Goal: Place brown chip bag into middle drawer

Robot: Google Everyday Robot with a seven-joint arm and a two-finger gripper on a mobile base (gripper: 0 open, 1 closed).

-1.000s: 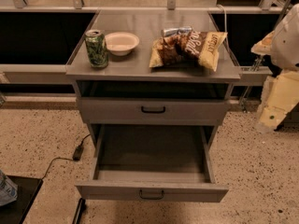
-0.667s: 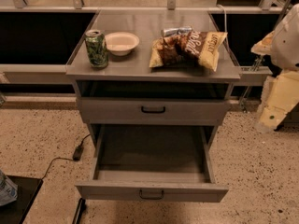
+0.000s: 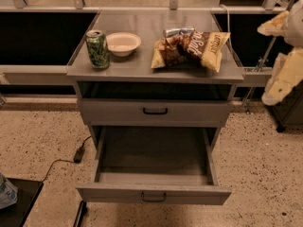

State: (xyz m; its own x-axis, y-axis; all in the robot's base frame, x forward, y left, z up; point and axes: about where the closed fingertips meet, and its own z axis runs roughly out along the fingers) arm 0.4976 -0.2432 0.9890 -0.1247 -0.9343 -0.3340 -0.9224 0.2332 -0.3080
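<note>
1. Brown and tan-yellow with white lettering, the brown chip bag [image 3: 189, 48] lies flat on the right half of the grey metal table [image 3: 142, 66], its tan end pointing toward the right edge.
2. A small crushed silver can [image 3: 177, 31] lies just behind the bag, touching its far edge.
3. A white bowl [image 3: 123, 43] sits left of the bag, well apart from it, and a green can [image 3: 97, 48] stands upright just beside the bowl, near the table's left front corner.
4. Below the tabletop, a closed grey drawer front [image 3: 118, 111] carries a black curved handle.
5. Under that, the middle drawer [image 3: 113, 193] is pulled fully out toward me, and its deep tray shows only bare metal.
6. My gripper [image 3: 283, 77] hangs at the far right, off the table's right side and well apart from the bag; it is wide open.
7. A black cable [image 3: 78, 154] trails over the speckled floor left of the drawer.
</note>
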